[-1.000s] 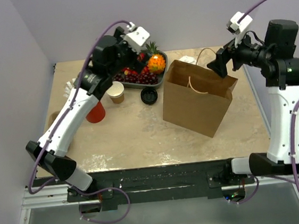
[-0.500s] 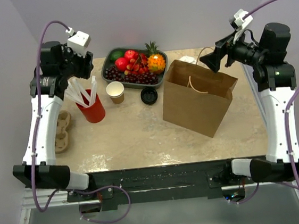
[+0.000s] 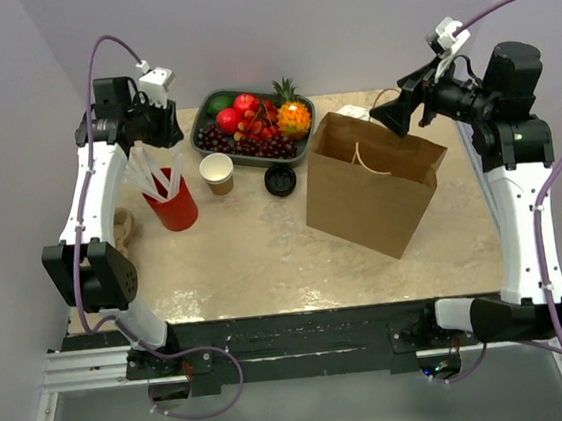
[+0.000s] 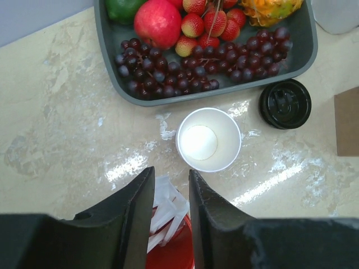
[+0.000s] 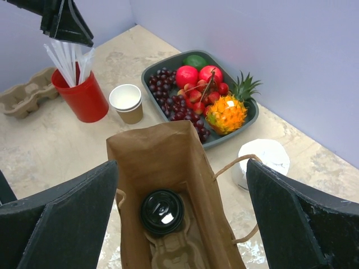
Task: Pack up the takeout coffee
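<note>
1. The coffee point(image 5: 162, 211) — black lid on — stood at the bottom of the bag point(image 5: 162, 151), seated in a cardboard carrier point(image 5: 168, 252). Only the right wrist view looked far enough down to show it.
2. The right gripper point(image 5: 182, 165) hung above the bag's open mouth, fingers spread wide with nothing between them.
3. The left gripper point(image 4: 171, 174) was high at the far left, over the red cup point(image 4: 174, 252). Its fingers were parted by a narrow gap and were empty.
4. Below the left gripper, an open cup point(image 4: 208, 140) and a loose lid point(image 4: 285, 103) sat apart on the table, both just beside the fruit tray point(image 4: 106, 67). Neither was the lidded coffee.
5. Judged from this, the packing step itself looked done — the coffee was in the bag and let go. What remained seemed to be adding a straw.
6. The next move probably called for the left gripper to close on a straw, with the right one staying clear of the bag's paper rim. The bag was light and free-standing, so a snag could tip it and the coffee inside.
</note>
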You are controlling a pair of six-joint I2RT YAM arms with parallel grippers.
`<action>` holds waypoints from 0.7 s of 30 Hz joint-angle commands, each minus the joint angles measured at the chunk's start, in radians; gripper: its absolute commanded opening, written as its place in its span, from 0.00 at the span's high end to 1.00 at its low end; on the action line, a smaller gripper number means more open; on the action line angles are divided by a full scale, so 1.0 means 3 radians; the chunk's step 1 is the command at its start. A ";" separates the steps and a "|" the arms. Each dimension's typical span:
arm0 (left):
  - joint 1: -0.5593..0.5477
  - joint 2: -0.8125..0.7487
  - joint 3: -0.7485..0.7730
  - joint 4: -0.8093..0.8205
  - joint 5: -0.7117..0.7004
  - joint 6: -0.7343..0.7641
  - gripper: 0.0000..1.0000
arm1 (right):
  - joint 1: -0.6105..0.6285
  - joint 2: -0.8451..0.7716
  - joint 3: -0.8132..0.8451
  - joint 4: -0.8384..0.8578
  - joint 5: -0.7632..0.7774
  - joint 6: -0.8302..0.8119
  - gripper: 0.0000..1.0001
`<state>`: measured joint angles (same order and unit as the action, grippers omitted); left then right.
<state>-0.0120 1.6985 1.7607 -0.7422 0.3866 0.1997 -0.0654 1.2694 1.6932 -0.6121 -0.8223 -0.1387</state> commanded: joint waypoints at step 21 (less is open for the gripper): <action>0.0168 0.0321 0.0267 -0.0221 0.0138 -0.0062 0.56 | 0.0029 0.0003 0.0063 0.0046 0.0051 -0.0090 0.01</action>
<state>0.0326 1.7947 1.8072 -0.8032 0.3950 0.1932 -0.0608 1.2709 1.6806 -0.6067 -0.8207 -0.1467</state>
